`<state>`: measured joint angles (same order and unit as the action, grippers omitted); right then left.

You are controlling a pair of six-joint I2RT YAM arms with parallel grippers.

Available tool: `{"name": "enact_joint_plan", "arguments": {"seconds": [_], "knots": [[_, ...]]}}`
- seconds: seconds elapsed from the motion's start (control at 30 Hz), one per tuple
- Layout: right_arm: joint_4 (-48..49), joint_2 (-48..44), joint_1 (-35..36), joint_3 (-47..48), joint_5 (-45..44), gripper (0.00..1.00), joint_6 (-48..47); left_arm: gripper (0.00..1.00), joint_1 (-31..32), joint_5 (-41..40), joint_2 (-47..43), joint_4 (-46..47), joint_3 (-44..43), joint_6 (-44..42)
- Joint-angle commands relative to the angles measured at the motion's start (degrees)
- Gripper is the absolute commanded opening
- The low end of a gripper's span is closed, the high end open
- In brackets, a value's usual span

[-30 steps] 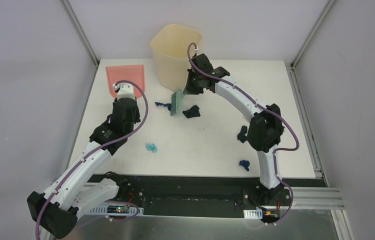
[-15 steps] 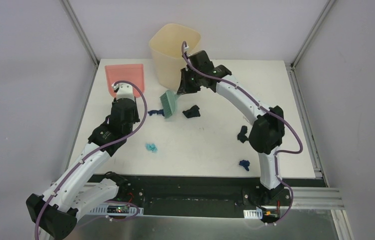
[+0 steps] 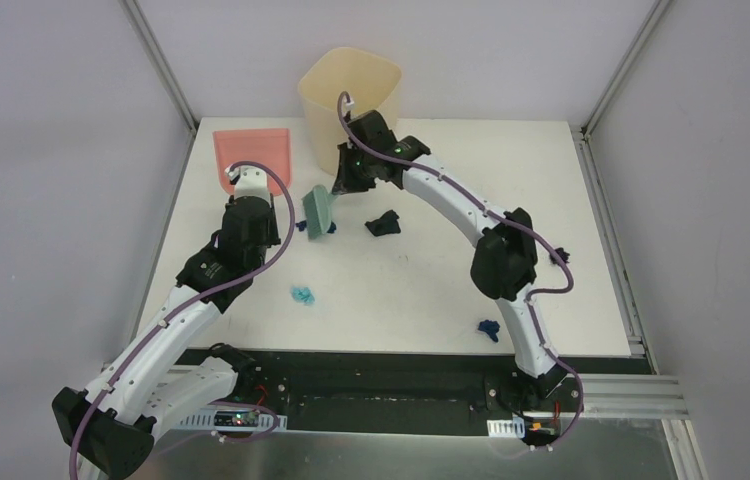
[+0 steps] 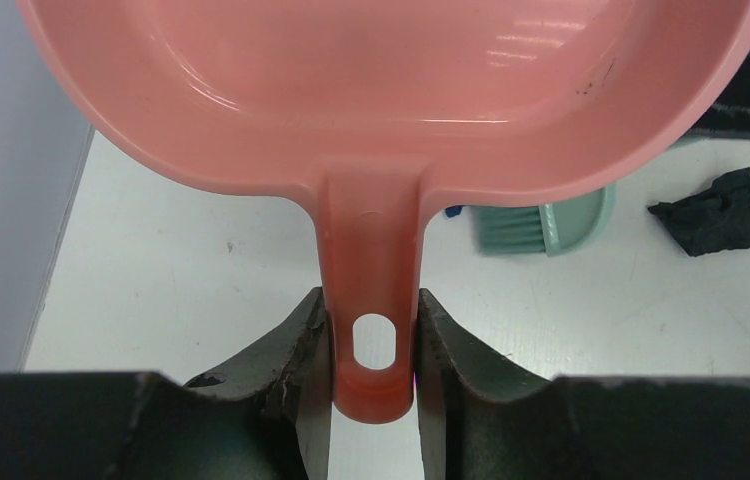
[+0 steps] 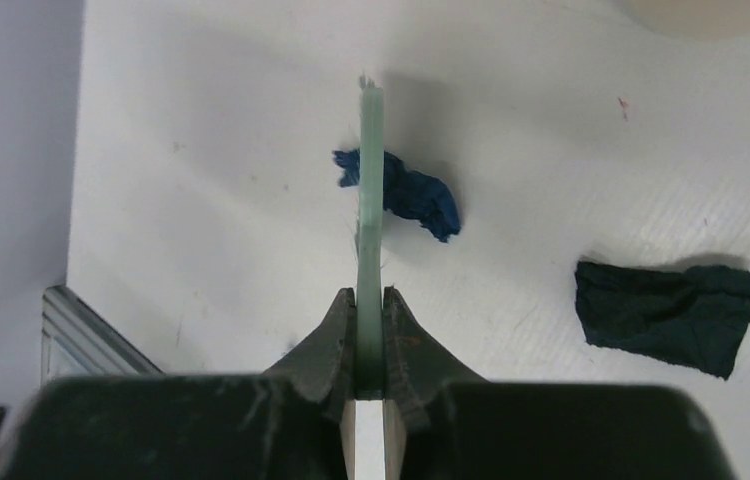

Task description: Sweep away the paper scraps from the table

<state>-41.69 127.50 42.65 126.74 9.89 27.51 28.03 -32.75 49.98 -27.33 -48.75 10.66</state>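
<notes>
My left gripper is shut on the handle of the pink dustpan, which lies at the table's far left. My right gripper is shut on the green hand brush, seen edge-on in the right wrist view. A dark blue scrap lies against the brush, and it also shows in the top view. A black scrap lies right of the brush. A teal scrap lies in the table's front left part. A dark blue scrap lies near the front edge.
The cream bin stands at the back centre, just behind the right wrist. Another dark scrap lies beside the right arm's elbow. Grey walls and metal frame rails border the table on the left, back and right.
My right arm has swept the brush leftward toward the dustpan, pushing the dark blue scrap along. Its elbow has swung left. The left arm and dustpan have hardly moved.
</notes>
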Motion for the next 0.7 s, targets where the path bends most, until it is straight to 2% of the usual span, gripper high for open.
{"name": "enact_joint_plan", "arguments": {"seconds": [0.0, 0.27, 0.37, 0.47, 0.57, 0.63, 0.67], "knots": [[-1.2, -4.3, -0.7, -5.6, -5.3, 0.00, 5.0, 0.00, -0.2, 0.1, -0.2, 3.0, 0.2, -1.1], [4.1, -21.4, -7.1, -32.5, -5.8, 0.00, 7.2, 0.00, -0.3, 1.7, -0.1, 3.1, -0.1, -0.8], [9.7, -29.1, -11.4, -44.5, -4.9, 0.00, 6.5, 0.00, -0.2, 2.0, -0.1, 3.1, 0.0, -0.8], [10.3, -33.4, -16.7, -50.4, -1.9, 0.00, 5.5, 0.00, -0.3, 2.0, -0.1, 3.1, 0.0, -0.9], [13.5, -36.0, -21.8, -52.9, 12.2, 0.00, 2.2, 0.00, -0.3, 2.4, -0.1, 3.2, -0.1, -0.9], [18.9, -37.4, -22.4, -54.6, 26.1, 0.00, 0.4, 0.00, -0.3, 2.7, 0.0, 3.3, -0.2, -0.9], [20.6, -37.8, -21.6, -54.9, 30.4, 0.00, 0.1, 0.00, -0.3, 2.8, 0.0, 3.4, -0.2, -0.9]]}}
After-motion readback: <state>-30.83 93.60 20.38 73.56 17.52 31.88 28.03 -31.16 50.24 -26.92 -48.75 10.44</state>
